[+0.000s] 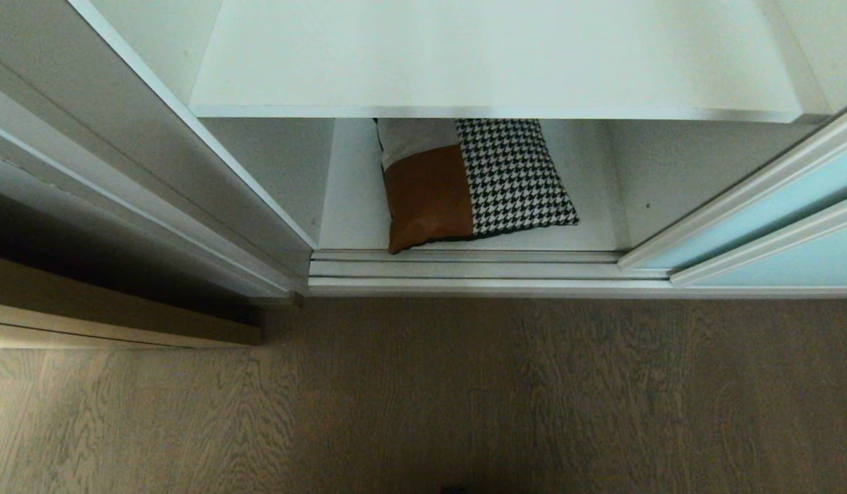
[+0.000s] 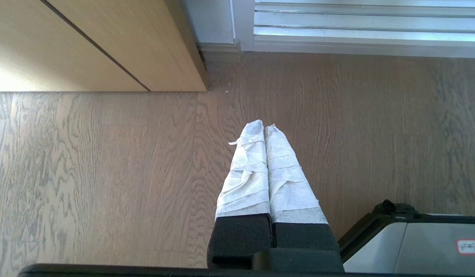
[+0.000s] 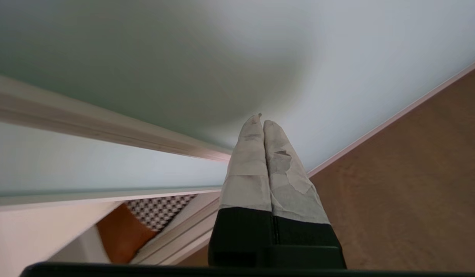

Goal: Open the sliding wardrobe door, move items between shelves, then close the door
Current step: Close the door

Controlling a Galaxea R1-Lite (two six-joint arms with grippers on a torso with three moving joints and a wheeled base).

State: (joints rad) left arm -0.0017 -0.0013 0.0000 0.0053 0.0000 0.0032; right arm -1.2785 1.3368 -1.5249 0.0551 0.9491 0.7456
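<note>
A: Where's the cushion (image 1: 474,182)?

B: Flat on the low shelf (image 1: 351,206), its near corner at the door track (image 1: 464,264). The glass door (image 1: 773,223) is slid right.

A: How will it handle?

B: Soft and light, probably; the leather patch may slip. I'd pinch a near edge.

A: Grippers?

B: Left gripper (image 2: 264,129) pressed shut, empty, over the floor. Right gripper (image 3: 259,122) likewise, by the door. The upper shelf (image 1: 492,110) overhangs, so headroom looks tight.

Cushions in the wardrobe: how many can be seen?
1. The cushion lies on the lower shelf, partly under the upper shelf. More may be hidden behind the sliding wardrobe door.
</note>
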